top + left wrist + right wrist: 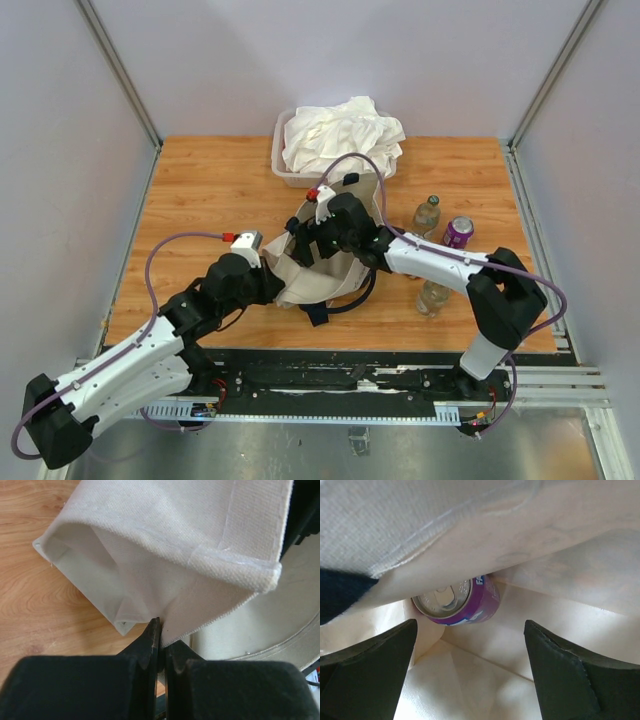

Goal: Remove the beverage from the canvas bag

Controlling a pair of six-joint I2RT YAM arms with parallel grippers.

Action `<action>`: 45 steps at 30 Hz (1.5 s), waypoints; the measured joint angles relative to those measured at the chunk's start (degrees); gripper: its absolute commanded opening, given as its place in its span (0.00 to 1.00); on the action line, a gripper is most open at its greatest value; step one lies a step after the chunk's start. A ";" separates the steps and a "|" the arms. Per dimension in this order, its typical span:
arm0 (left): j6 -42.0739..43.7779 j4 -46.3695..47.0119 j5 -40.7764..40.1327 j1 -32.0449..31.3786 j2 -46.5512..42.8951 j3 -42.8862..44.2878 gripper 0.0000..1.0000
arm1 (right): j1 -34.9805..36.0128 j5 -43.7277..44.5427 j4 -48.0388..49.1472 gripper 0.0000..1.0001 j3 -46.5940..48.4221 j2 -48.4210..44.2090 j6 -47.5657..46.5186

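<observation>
The canvas bag [325, 280] is laid on the wooden table [200, 190]. A fold of its fabric is pinched between the closed jaws of the left gripper [159, 626]. The right gripper [470, 630] is positioned inside the bag mouth, jaws spread wide, with nothing held. The beverage, a purple can [465, 605], is located deep inside the bag on its side, lid toward the camera, ahead of the right fingertips and apart from them. A far bottle [427, 214], a second purple can [458, 232] and a near bottle [433, 297] are placed on the table to the right of the bag.
</observation>
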 measured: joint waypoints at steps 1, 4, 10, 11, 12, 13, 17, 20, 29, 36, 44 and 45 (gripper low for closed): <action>0.13 -0.02 0.00 0.00 -0.35 0.00 0.01 | 0.00 0.07 0.61 0.89 0.15 0.35 0.07; 0.37 -0.04 0.33 0.00 -1.57 0.00 0.01 | 0.00 0.11 1.92 0.90 1.03 1.09 0.63; 1.51 -0.52 0.50 0.00 -3.52 0.02 0.01 | 0.00 0.02 3.37 0.91 3.21 3.65 1.03; 1.64 -0.59 0.50 0.00 -3.61 0.02 0.01 | 0.00 -0.04 3.63 0.93 3.50 3.96 1.03; 1.70 -0.66 0.46 0.00 -3.65 0.09 0.01 | 0.00 -0.11 3.76 0.95 3.65 4.13 1.05; 1.79 -0.70 0.46 0.00 -3.65 0.13 0.01 | 0.00 -0.35 3.87 1.00 3.76 4.31 1.05; 2.03 -0.96 0.35 0.00 -3.65 0.46 0.01 | 0.00 -1.49 4.11 0.99 4.50 5.07 1.05; 2.43 -1.11 0.04 0.00 -3.65 0.74 0.02 | 0.04 -1.68 4.09 0.99 5.31 6.05 1.03; 3.93 -1.75 -0.20 0.00 -3.04 1.81 0.02 | 0.70 -2.03 4.09 0.98 6.54 7.98 -0.33; 4.66 -2.12 -0.17 0.00 -2.32 1.88 0.02 | 2.29 -1.92 3.80 0.98 7.63 9.44 -2.14; 4.87 -2.12 0.04 0.00 -1.77 1.88 0.02 | 3.21 -1.95 2.62 0.98 8.50 9.84 -3.98; 4.87 -2.10 0.02 0.00 -1.75 1.88 0.02 | 3.21 -1.99 2.10 0.99 9.01 10.10 -4.13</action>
